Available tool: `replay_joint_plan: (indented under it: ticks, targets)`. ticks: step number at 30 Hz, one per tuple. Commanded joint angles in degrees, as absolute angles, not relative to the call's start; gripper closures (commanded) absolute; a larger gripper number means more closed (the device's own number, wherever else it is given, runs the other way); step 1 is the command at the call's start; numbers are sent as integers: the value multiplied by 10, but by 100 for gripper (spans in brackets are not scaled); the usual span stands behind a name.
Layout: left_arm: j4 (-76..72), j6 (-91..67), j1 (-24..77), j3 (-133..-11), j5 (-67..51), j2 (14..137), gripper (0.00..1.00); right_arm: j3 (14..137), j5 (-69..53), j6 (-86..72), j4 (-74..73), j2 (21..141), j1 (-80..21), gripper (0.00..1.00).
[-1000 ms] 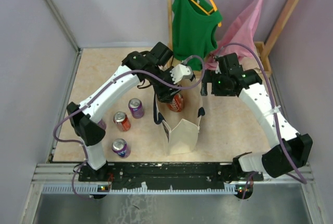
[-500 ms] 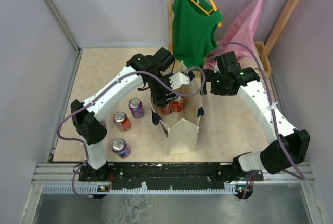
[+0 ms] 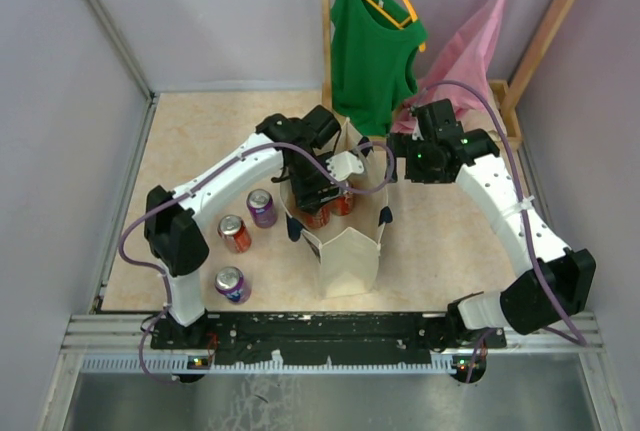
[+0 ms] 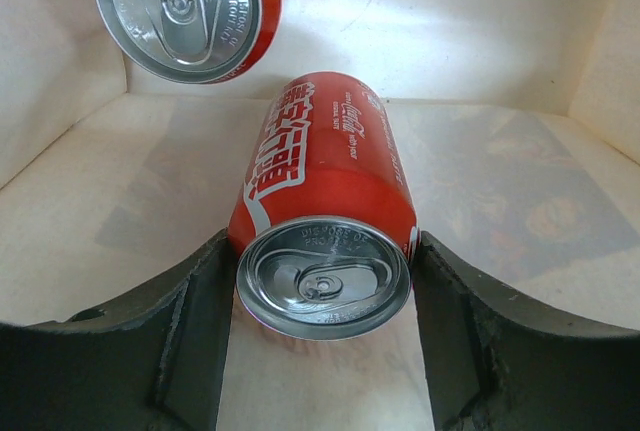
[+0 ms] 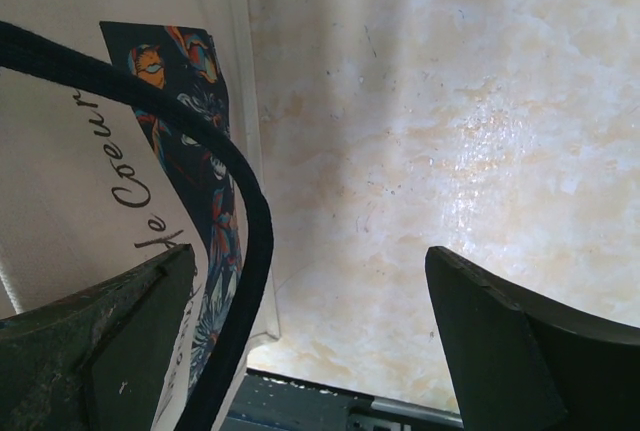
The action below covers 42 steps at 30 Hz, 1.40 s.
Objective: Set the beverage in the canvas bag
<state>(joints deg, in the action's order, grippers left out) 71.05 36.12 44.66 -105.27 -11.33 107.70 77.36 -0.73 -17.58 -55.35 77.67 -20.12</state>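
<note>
The beige canvas bag (image 3: 350,259) with dark navy straps stands open at the middle of the table. My left gripper (image 3: 318,199) reaches down into it and is shut on a red cola can (image 4: 325,186); both fingers press its sides near the top, above the bag's floor. A second red can (image 4: 190,6) lies in the bag beyond it. My right gripper (image 3: 398,163) hangs open at the bag's far right rim. In the right wrist view a navy strap (image 5: 250,241) runs between its fingers (image 5: 130,321), close to the left one.
Left of the bag stand a purple can (image 3: 262,207), a red can (image 3: 235,233) and another purple can (image 3: 232,283). A green tank top (image 3: 372,41) and a pink garment (image 3: 470,46) hang from a wooden rack (image 3: 545,31) at the back.
My left gripper has sunk deeper into the bag with the red can, moving toward the near side. The right gripper shifted slightly a second ago and has held still since.
</note>
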Motion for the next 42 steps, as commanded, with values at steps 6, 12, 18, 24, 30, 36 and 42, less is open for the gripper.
replay_joint_plan:
  ticks: [6,12,18,24,30,36,42]
  targets:
    - [628,308,449,-1040,-83,1095,100,805,0,-167,-553,768,-204,1]
    - [623,294,449,-1034,-77,1111,100,801,6,-168,-559,759,-204,1]
    - [596,286,450,-987,-67,1104,100,791,8,-174,-562,746,-204,1]
    - [557,257,449,-960,-48,1103,100,789,9,-176,-567,738,-204,1]
    - [528,227,452,-955,-8,1108,100,787,9,-176,-570,733,-204,1]
    - [519,239,455,-946,34,1109,100,784,9,-176,-573,725,-204,1]
    - [534,244,458,-944,46,1101,51,775,8,-183,-572,713,-204,1]
